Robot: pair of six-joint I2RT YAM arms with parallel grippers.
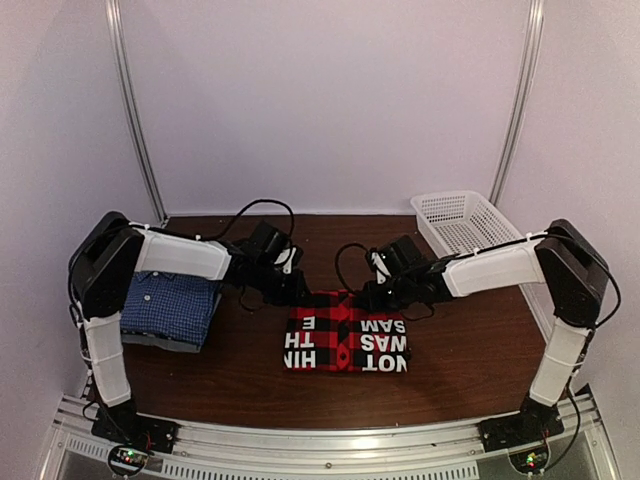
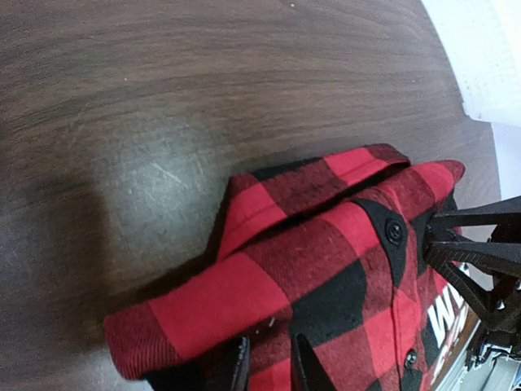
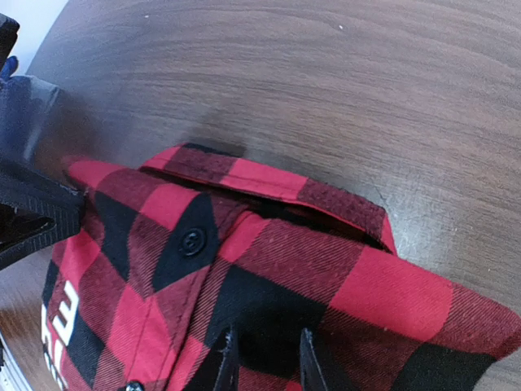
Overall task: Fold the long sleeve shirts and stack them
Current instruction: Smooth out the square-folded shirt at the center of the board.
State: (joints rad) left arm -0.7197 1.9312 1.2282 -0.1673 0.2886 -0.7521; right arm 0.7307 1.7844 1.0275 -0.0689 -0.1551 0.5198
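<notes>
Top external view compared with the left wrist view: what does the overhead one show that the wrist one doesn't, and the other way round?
Only the top external view shows the folded blue checked shirt at the left, and the full folded outline of the red plaid shirt. Only the left wrist view shows a black button on the plaid and the left gripper fingertips right at the cloth. Both show the red plaid shirt lying on the dark wooden table.

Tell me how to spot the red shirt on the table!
Find the dark wooden table. In its middle lies a folded shirt. It is the only red-and-black checked one, with big white letters on it; the blue shirt off to its left has tiny checks.
</notes>
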